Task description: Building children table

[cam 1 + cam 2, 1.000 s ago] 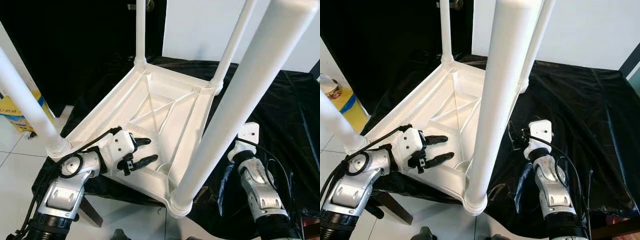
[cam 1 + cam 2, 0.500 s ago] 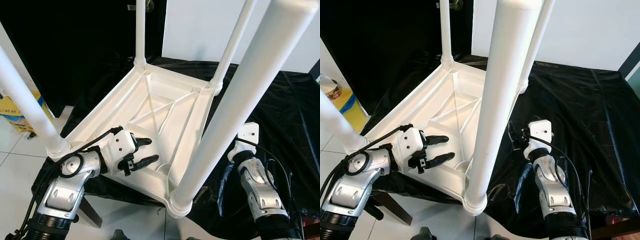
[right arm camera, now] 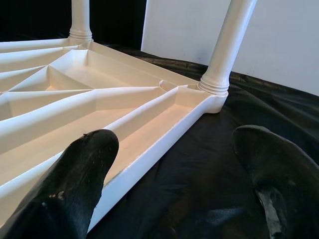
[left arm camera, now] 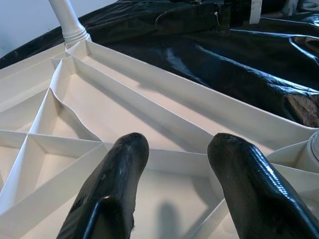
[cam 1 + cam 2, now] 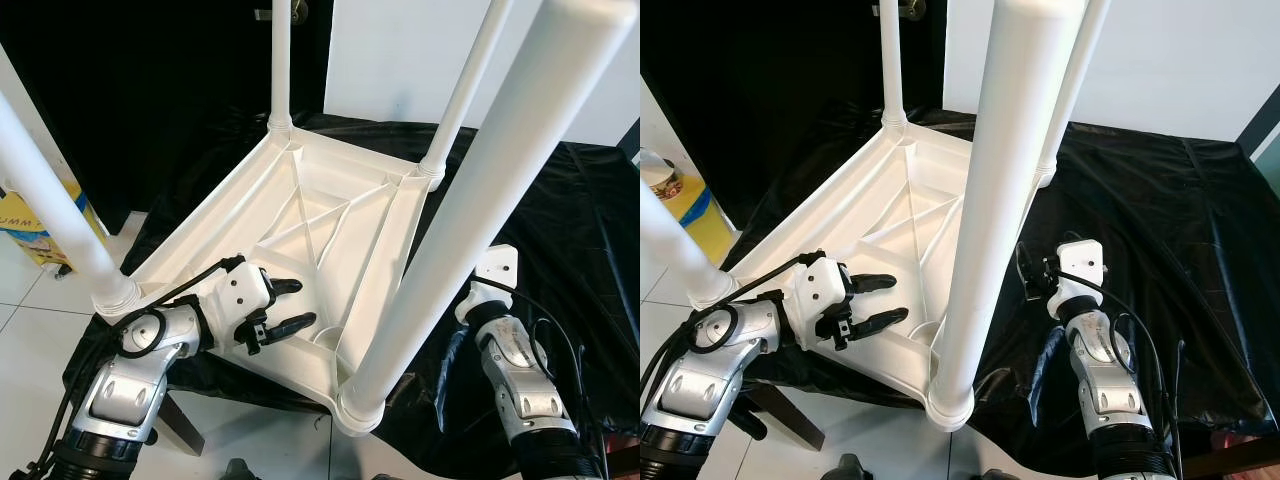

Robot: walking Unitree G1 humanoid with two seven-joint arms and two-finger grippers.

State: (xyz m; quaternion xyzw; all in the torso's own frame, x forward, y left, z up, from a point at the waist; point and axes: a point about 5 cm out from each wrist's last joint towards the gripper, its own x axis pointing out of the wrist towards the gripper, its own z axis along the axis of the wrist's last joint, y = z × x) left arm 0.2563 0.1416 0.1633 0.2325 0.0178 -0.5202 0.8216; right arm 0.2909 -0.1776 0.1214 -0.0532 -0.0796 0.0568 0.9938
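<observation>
Four white legs stand up from the upside-down white children table (image 5: 330, 215), which rests on a black plastic sheet (image 5: 1160, 230) with its near corner hanging past the sheet's near edge above the tiled floor (image 5: 25, 300). Nearest leg (image 5: 470, 210) rises at that near-right corner. Left gripper (image 5: 280, 304) sits over the ribbed underside by the table's near edge, fingers (image 4: 112, 181) spread, holding nothing. Right gripper (image 3: 174, 174) hovers above the sheet just beside the table's right rim, fingers (image 3: 75, 179) wide apart, empty. Yellow box (image 5: 30, 225) on floor at far left.
</observation>
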